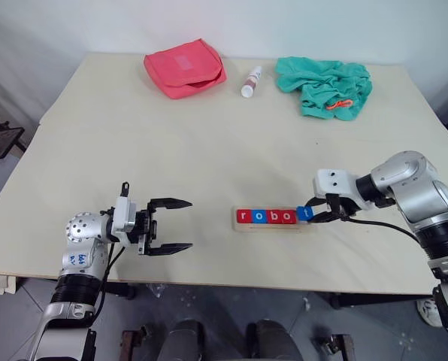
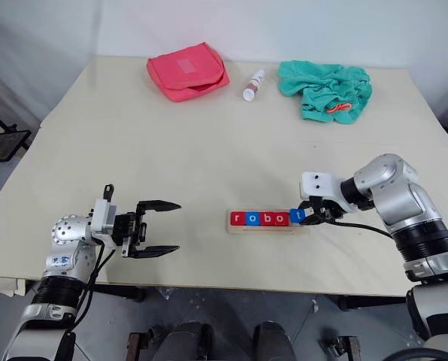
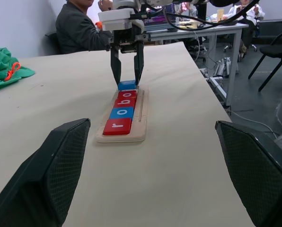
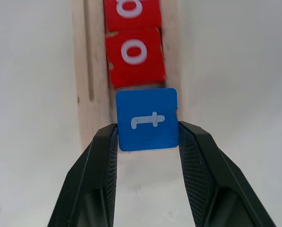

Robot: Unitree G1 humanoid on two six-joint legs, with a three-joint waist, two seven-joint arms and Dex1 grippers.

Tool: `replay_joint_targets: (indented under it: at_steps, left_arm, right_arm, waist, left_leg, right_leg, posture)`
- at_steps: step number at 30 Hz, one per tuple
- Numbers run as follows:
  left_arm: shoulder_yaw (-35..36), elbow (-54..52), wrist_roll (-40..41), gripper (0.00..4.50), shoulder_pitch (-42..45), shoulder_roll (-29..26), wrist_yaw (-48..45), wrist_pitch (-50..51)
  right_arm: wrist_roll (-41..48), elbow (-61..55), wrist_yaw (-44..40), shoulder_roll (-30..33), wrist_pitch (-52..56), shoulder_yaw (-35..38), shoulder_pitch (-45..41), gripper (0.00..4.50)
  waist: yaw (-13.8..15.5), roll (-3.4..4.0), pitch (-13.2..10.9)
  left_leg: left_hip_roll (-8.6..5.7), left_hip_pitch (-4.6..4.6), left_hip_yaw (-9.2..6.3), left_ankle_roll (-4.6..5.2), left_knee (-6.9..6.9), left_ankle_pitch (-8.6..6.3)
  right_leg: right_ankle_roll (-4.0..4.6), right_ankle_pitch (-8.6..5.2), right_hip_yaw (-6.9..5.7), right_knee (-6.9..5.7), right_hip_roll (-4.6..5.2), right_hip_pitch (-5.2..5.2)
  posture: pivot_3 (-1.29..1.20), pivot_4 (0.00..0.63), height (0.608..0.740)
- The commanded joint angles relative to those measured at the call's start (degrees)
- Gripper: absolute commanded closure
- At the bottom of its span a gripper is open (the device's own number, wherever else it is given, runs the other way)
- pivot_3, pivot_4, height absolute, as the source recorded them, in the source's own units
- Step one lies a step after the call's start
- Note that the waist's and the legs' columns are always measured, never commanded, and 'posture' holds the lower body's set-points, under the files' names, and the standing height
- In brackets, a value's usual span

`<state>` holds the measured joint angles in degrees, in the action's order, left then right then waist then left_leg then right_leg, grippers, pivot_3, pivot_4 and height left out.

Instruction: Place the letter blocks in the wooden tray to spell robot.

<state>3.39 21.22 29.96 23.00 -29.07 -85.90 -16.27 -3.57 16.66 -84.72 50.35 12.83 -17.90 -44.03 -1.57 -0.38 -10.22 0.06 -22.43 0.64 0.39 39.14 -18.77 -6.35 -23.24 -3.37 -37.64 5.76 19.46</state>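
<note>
With the right gripper (image 4: 147, 135) clamped on the blue t block (image 4: 147, 119), held at the wooden tray's (image 1: 243, 226) right end to finish "robot"; left gripper (image 1: 171, 225) spread apart, idle.

Left gripper (image 1: 180, 225) sits level near the desk's front-left edge, pointing right, fingers spread wide, nothing between them. Right arm reaches in from the front-right side, right gripper (image 4: 148, 135) angled down and leftward, fingers clamped on either side of the blue t block (image 4: 147, 119).
</note>
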Motion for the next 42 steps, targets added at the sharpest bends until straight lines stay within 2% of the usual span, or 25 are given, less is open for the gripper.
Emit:
replay_joint_targets:
  at_steps: [1,9,17,18,25,28,33,39,40,42]
  left_arm:
    - [0.49,-0.56,-0.17,0.0,0.71,0.47,-0.14,-0.78]
    - [0.89,-0.26,-0.56,0.0,0.95,0.67,-0.21,-0.86]
    - [0.95,-0.2,-0.63,0.0,1.01,0.88,-0.23,-0.89]
    - [0.93,-0.07,-0.66,0.0,1.08,0.93,-0.27,-0.95]
    - [0.83,0.44,-0.72,0.0,1.43,1.25,-0.34,-1.23]
    - [0.8,0.42,-0.67,0.0,1.36,1.29,-0.39,-1.2]
    - [0.76,0.92,-0.61,0.0,1.61,1.31,-0.66,-1.21]
    - [0.56,1.32,-0.62,0.0,1.89,1.53,-0.9,-1.27]
    - [0.55,1.33,-0.61,0.0,1.95,1.55,-0.93,-1.26]
    - [0.55,1.38,-0.62,0.0,2.06,1.55,-0.94,-1.25]
  right_arm:
    - [-0.17,-0.33,0.29,0.33,-0.28,0.64,-0.09,3.03]
    - [0.01,-2.08,-0.36,0.1,0.65,-0.17,1.03,3.03]
    - [1.39,-4.48,-0.7,-0.52,3.27,0.69,0.95,0.26]
    - [1.57,-4.89,-0.89,-0.34,3.46,0.79,1.11,0.05]
    - [5.62,-8.18,0.29,0.79,7.02,5.08,3.07,0.05]
    - [8.17,-9.77,-0.37,2.49,8.33,7.29,5.18,0.61]
    - [9.42,-10.65,1.63,4.69,7.08,10.46,8.5,2.24]
    - [8.21,-9.64,3.69,4.53,6.39,9.49,10.74,4.3]
    - [8.14,-9.59,4.1,4.26,6.37,9.3,11.0,4.46]
    - [8.19,-9.84,4.52,3.91,6.5,8.93,11.37,4.46]
  waist:
    - [0.01,0.0,0.0]
    - [-0.01,0.0,0.0]
    - [-0.01,0.0,0.0]
    - [0.01,0.0,0.0]
    - [0.08,0.0,0.0]
    - [0.24,0.0,0.0]
    - [0.18,0.0,0.0]
    - [0.01,0.0,0.0]
    - [0.02,0.0,0.0]
    - [0.06,0.0,0.0]
  left_leg:
    - [0.0,0.0,0.0,0.0,0.0,0.0]
    - [0.0,0.0,0.0,0.0,0.0,0.0]
    - [0.01,0.0,0.0,0.0,0.0,0.0]
    - [0.0,0.0,0.0,0.0,0.0,0.0]
    - [0.0,0.0,-0.01,0.0,0.0,0.0]
    - [-0.03,-0.02,-0.04,0.0,-0.01,0.0]
    - [-0.04,-0.02,-0.08,0.0,-0.02,0.0]
    - [-0.02,-0.01,-0.05,0.0,-0.02,0.0]
    - [-0.02,-0.01,-0.05,0.0,-0.01,0.0]
    - [-0.03,-0.01,-0.05,0.0,-0.02,0.0]
  right_leg:
    - [0.0,0.0,0.0,0.0,0.0,0.0]
    - [0.0,0.0,-0.01,0.0,-0.01,0.0]
    - [0.0,0.0,-0.02,0.0,0.0,0.0]
    - [0.0,0.0,-0.01,0.0,0.0,0.0]
    - [0.0,0.0,-0.02,0.0,0.0,-0.01]
    - [0.0,0.0,-0.03,0.01,0.02,-0.01]
    - [-0.02,0.01,-0.07,0.02,0.03,-0.04]
    - [-0.02,0.01,-0.07,0.02,0.01,-0.04]
    - [-0.02,0.01,-0.07,0.02,0.01,-0.04]
    - [-0.02,0.01,-0.07,0.02,0.02,-0.04]
  posture:
    - [0.0,0.15,0.74]
    - [0.0,0.15,0.74]
    - [0.0,0.15,0.74]
    - [0.0,0.15,0.74]
    - [0.0,0.15,0.74]
    - [0.0,0.15,0.74]
    - [0.0,0.15,0.74]
    - [0.0,0.15,0.74]
    - [0.0,0.15,0.74]
    - [0.0,0.15,0.74]
